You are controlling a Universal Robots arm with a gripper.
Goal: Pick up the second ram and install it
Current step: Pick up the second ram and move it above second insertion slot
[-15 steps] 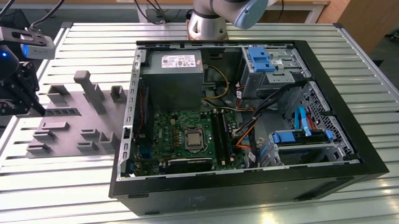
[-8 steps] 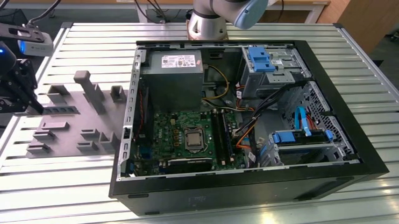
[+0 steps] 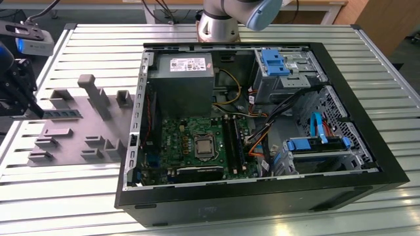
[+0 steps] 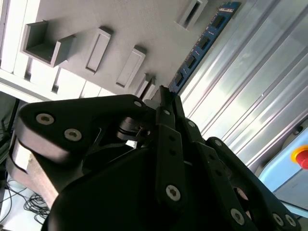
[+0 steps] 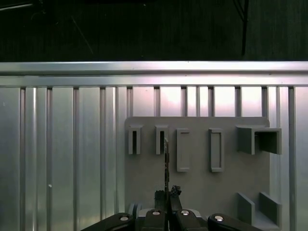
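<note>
1. Your black gripper point(image 3: 29, 112) point(image 4: 163, 94) point(image 5: 167, 193) hangs low over the flat grey fixture plate with raised rectangular holders point(image 3: 72, 140) point(image 4: 144, 24) point(image 5: 197, 192). It is clenched.
2. The second ram point(image 3: 66, 114) point(image 4: 204, 41) point(image 5: 166, 159), a slim blue-green circuit board with dark chips, is held on its long edge above that plate. It is outside the computer. In both wrist views one end of it runs right up to the gripper's tip, which grips it.
3. The plate rests on the ribbed aluminium table point(image 3: 85, 196) point(image 4: 250, 86) point(image 5: 62, 144).
4. In the exterior view, just beside the plate at its three o'clock, the black open tower computer case point(image 3: 262, 196) lies on its side. That puts your gripper and the ram at the case's nine o'clock.
5. Inside the case you see the green motherboard point(image 3: 177, 142) with its square metal processor socket point(image 3: 203, 146). The long dark memory slots point(image 3: 231, 140) sit at three o'clock of that socket.
6. Deeper in, the grey power supply box point(image 3: 180, 83) lies at twelve o'clock of the motherboard. The blue plastic drive brackets point(image 3: 274, 61) sit at about one o'clock of it.
7. Farthest off, at twelve o'clock beyond the case, stands the arm's round silver base point(image 3: 220, 24).
</note>
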